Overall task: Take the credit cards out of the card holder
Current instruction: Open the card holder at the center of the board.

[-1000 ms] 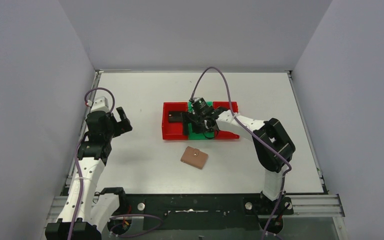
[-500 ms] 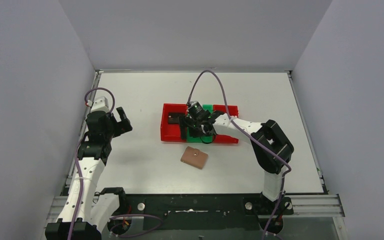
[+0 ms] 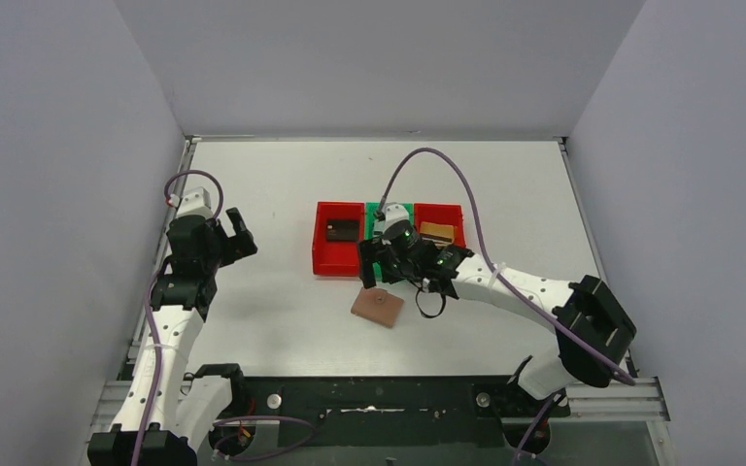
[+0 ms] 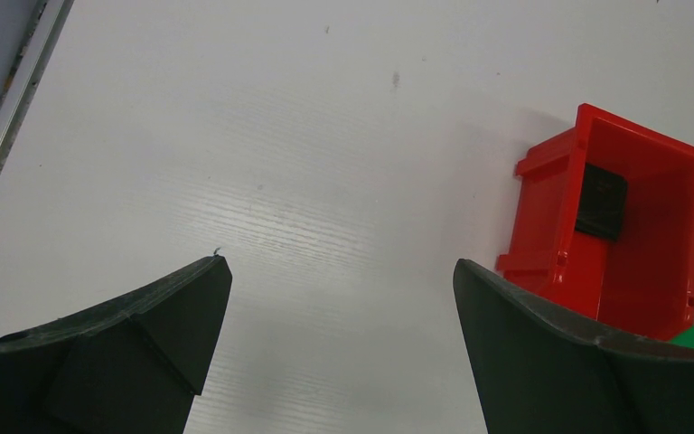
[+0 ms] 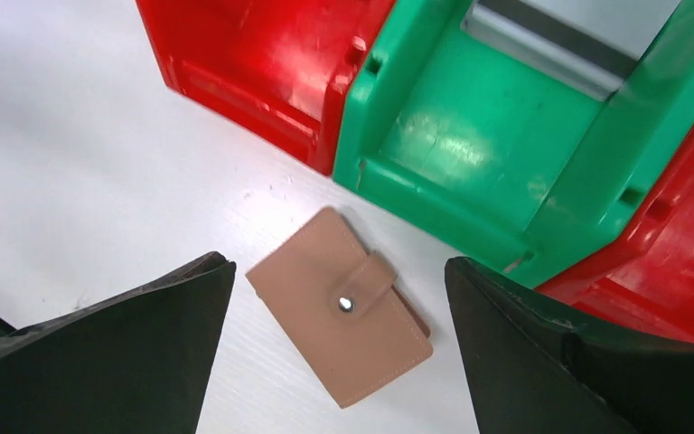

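**Tan card holder lies shut on the table, right pincer spread above it**

Tan leather, folded and closed: the card holder (image 3: 378, 306) (image 5: 342, 306) lies flat on the white table (image 3: 505, 184), its snap tab (image 5: 361, 287) fastened across the front. It sits just on the near side of a row of three plastic bins, closest to the middle one, with a strip of bare table between them. It lies askew to the row, one corner pointing toward the bins.

The right pincer (image 3: 377, 282) (image 5: 338, 267) hangs over the holder with its jaws wide apart and nothing clamped between them. In the right wrist view the holder shows in the gap between the two dark fingers (how far it stands off the leather I cannot tell).

Behind it, the left red bin (image 3: 322, 254) (image 4: 551, 226) holds a black card (image 3: 341, 229) (image 4: 601, 202) lying flat on its floor. The green bin (image 3: 379, 210) (image 5: 470, 136) in the middle holds a grey card (image 5: 578, 41), seen only in part. The right red bin (image 3: 458, 218) holds a gold-tan card (image 3: 436, 233).

Well away on the left side of the table, the left pincer (image 3: 233, 228) (image 4: 342, 267) is held above bare surface, jaws fully spread and empty. Its camera sees only the left red bin and a sliver of the green one.
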